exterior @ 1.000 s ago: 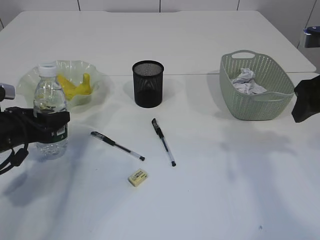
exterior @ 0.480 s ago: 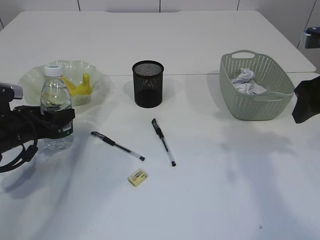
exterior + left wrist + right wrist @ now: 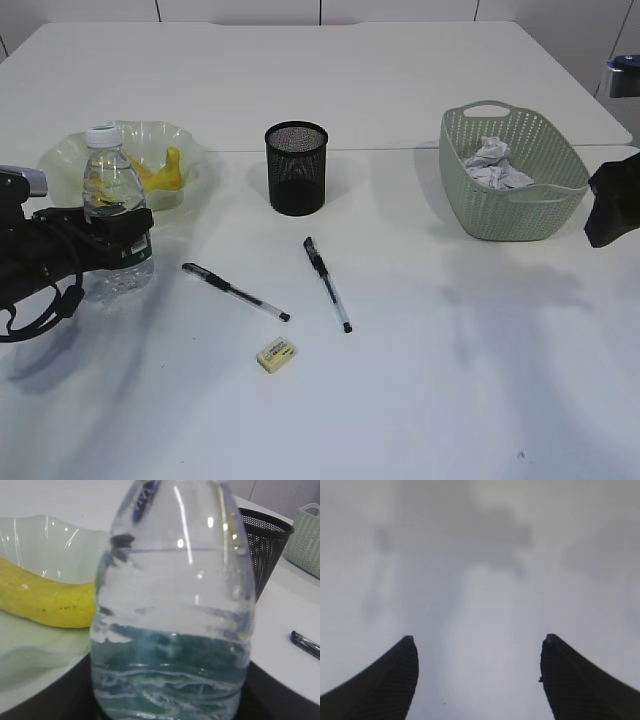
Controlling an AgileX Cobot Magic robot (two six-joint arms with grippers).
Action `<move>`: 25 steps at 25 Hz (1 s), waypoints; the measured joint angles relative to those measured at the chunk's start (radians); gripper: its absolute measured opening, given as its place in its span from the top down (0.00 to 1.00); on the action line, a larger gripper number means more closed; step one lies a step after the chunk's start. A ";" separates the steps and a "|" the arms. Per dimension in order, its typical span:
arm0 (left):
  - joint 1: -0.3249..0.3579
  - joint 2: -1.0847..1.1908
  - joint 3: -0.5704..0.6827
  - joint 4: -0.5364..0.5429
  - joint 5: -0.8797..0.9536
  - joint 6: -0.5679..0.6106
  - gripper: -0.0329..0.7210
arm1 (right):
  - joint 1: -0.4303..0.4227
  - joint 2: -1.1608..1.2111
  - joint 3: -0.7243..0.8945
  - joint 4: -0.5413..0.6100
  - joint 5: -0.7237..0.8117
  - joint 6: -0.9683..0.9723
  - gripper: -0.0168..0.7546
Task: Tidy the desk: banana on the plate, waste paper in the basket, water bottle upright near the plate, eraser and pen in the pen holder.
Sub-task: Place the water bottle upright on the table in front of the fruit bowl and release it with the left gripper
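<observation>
My left gripper [image 3: 118, 232] is shut on the clear water bottle [image 3: 112, 190], which stands upright just in front of the pale green plate [image 3: 60, 160]; the bottle fills the left wrist view [image 3: 172, 605]. The banana [image 3: 152, 172] lies on the plate [image 3: 40, 535]. Two black pens [image 3: 235, 291] [image 3: 327, 269] and a yellow eraser [image 3: 275, 354] lie on the table in front of the black mesh pen holder [image 3: 296, 168]. Crumpled paper [image 3: 495, 163] is in the green basket [image 3: 520, 205]. My right gripper [image 3: 477, 645] is open and empty at the right edge [image 3: 610, 205].
The white table's front and right-hand areas hold nothing but shadows. The pen holder also shows in the left wrist view [image 3: 265, 545], with a pen's end [image 3: 305, 644] beside it. A seam between two tabletops runs behind the holder.
My left gripper has carried the bottle back and slightly right, closer to the plate, and lowered it toward the table. The right arm has not moved.
</observation>
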 joint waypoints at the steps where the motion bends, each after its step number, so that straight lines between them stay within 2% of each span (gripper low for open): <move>1: 0.000 0.002 0.000 0.000 0.000 0.000 0.40 | 0.000 0.000 0.000 0.000 0.000 0.000 0.24; 6: 0.000 0.002 0.000 0.004 0.000 0.002 0.34 | 0.000 0.000 0.000 0.000 0.001 0.000 0.24; 15: 0.000 -0.019 0.000 0.050 0.063 0.004 0.14 | 0.000 0.000 0.000 0.000 0.004 -0.002 0.24; 25: 0.000 -0.068 0.000 0.052 0.064 0.004 0.10 | 0.000 0.000 0.000 0.000 0.004 -0.002 0.24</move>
